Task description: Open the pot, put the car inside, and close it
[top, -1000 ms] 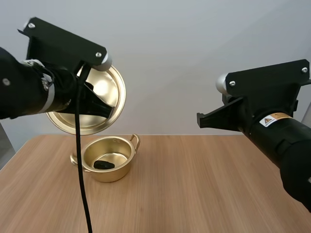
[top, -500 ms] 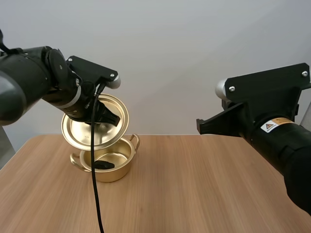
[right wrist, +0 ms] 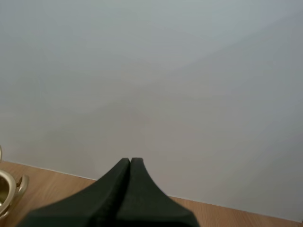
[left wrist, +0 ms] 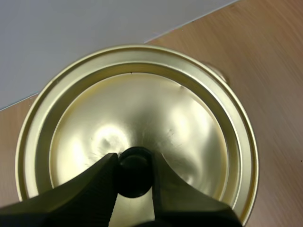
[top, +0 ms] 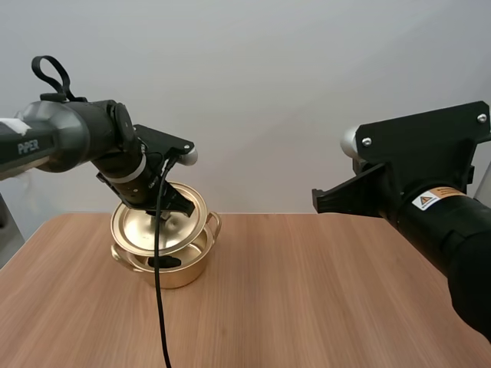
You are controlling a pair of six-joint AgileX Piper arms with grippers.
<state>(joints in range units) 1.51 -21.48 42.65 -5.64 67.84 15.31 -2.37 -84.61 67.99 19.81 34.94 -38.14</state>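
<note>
Left gripper (left wrist: 135, 160) is clamped on the lid, and your right gripper (right wrist: 130, 163) is closed on nothing, well apart. Over the pot (top: 175, 276), the lid (top: 138, 228) has dropped from high and tilted to nearly seated, so closing is almost done. High view shows the car (top: 170, 262) inside; left wrist view shows the knob (left wrist: 135, 174) pinched.

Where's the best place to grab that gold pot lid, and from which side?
The black knob at the centre of the lid, from above: the rest is a smooth, shallow dome with a thin rim. The left gripper pinches the knob that way with its jaws.
</note>
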